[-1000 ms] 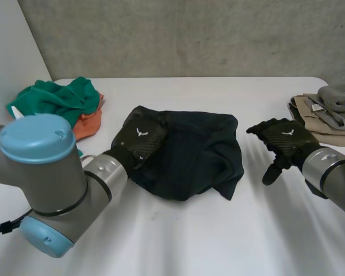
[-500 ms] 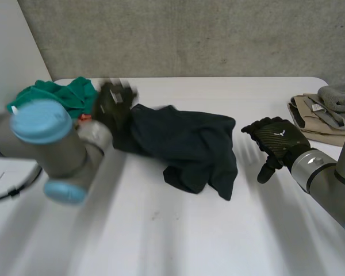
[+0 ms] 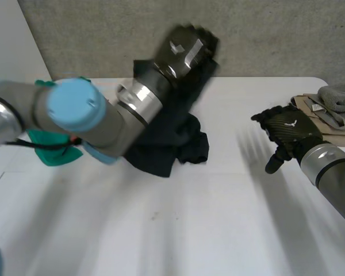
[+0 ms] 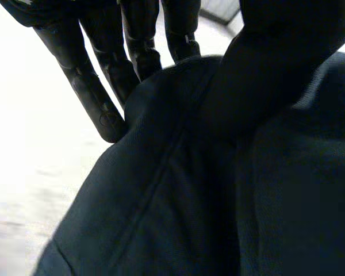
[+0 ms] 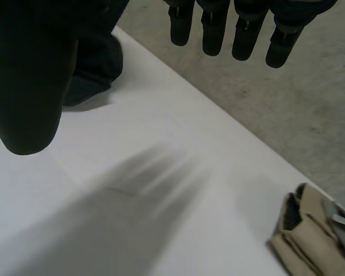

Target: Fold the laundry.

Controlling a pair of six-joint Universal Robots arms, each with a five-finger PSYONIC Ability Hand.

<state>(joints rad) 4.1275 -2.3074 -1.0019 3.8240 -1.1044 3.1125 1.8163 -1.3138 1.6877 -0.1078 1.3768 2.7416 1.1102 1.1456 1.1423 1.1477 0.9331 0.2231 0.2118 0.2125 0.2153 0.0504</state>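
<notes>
I am looking at my robot's left arm (image 3: 17,106). It is fat, round and grey, and it is wearing a light-blue cap (image 3: 75,103) on its joint. A shiny silver ring (image 3: 139,99) is sitting at the wrist. The left hand (image 3: 184,49) is black with pale marks on its back. The right hand (image 3: 287,135) is black too, showing a little white mark (image 3: 291,114) and joining a silver wrist (image 3: 321,163). Up close, I am seeing its fingers (image 5: 241,34), smooth, dark and round at the tips.
</notes>
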